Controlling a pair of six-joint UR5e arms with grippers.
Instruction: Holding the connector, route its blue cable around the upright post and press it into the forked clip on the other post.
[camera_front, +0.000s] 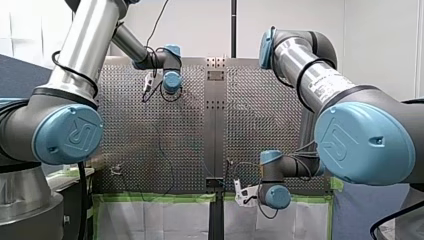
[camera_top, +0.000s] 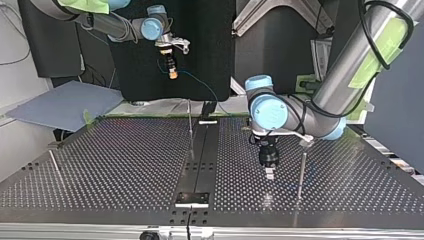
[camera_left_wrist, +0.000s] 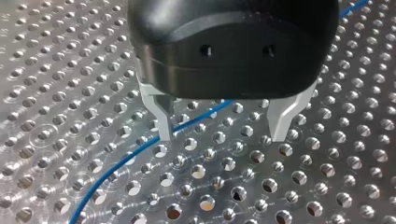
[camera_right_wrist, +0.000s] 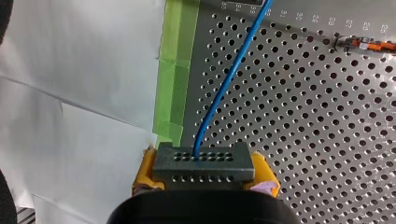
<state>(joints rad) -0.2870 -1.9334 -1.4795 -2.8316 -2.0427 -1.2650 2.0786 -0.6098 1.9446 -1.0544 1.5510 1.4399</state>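
So my right arm's fingers (camera_right_wrist: 264, 171) are squeezing the dark grey connector (camera_right_wrist: 203, 161) between their yellow pads, closed snugly on both of its sides. The blue cable (camera_right_wrist: 224, 88) is coming out of the connector's holed face and running away over the perforated table (camera_right_wrist: 303, 116). Beside that edge of the table, green tape (camera_right_wrist: 175, 79) is sitting next to some white paper (camera_right_wrist: 70, 93).

In the top view that hand is hanging up in the air past the table's far edge, at the view's left. The cable is drooping down from it toward the middle of that edge.

My left arm's fingers (camera_left_wrist: 282, 119) are standing wide open and gripping nothing. They're pointing down just over the table. The cable is lying on the holes below them, passing right by one metal finger and on under the black body. I can't tell if that finger is actually touching it.

In the top view, one thin post (camera_top: 190, 127) is standing near the table's middle strip. A second post (camera_top: 301, 170) is standing just beside my left arm's fingers, toward the view's right. Honestly can't make out which one is carrying the forked clip. The cable isn't wrapping around either one.
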